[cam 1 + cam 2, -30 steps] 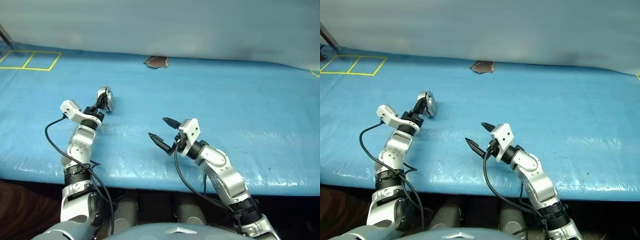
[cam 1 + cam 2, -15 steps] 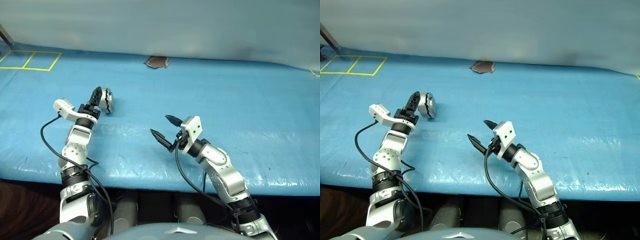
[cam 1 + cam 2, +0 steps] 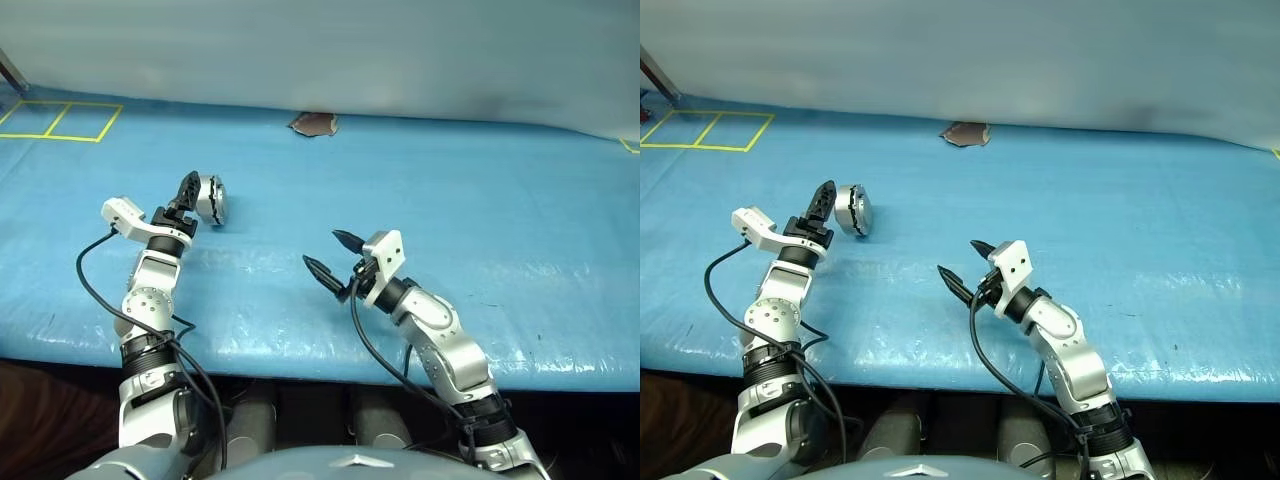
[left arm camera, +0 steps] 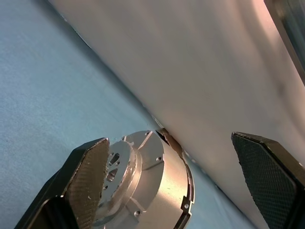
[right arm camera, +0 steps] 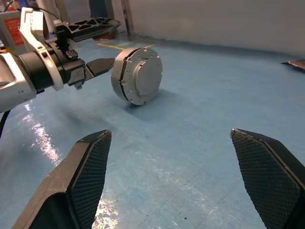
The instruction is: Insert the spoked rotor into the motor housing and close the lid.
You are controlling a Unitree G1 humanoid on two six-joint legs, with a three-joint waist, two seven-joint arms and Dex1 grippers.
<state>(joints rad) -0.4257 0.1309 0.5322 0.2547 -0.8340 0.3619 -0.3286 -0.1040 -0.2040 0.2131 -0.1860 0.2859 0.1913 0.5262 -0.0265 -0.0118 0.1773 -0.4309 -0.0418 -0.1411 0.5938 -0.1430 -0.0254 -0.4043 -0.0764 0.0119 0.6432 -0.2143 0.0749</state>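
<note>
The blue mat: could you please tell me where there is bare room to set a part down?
Most of the blue mat is bare: the wide stretch right of the right pincer, and the middle between it and the motor housing. It is crowded only around the housing, where the open left pincer hovers.

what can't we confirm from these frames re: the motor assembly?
- Spoked rotor: whether it sits inside; the closed motor housing hides its interior in the right wrist view.
- Lid seam: too small in the head views, so full seating is unclear.
- Contact: in the left wrist view one of the left gripper's fingers overlaps the housing; touching or apart, cannot tell.
</note>
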